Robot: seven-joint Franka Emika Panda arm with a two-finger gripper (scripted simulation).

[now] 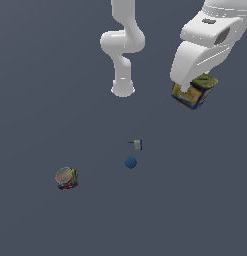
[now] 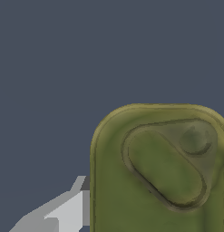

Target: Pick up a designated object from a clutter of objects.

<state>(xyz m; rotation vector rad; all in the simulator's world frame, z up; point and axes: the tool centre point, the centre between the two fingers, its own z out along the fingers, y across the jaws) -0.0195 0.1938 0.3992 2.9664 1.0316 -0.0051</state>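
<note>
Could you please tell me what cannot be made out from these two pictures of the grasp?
- The box-like can: in the exterior view the arm's hand covers much of it; the wrist view's edges cut off its olive top.
- The gripper: only one finger shows in the wrist view, the can hides the other.
- The tiny grey-white block: too small for any detail.

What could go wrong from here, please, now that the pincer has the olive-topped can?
1. The can hangs tilted in the pincer, and the wrist view shows a finger only at one edge, so the hold may be off-centre and it could slip or twist.
2. If it drops, it could roll on the bare floor. The ball, the block and the round can lie well away, so a knock seems unlikely.
</note>
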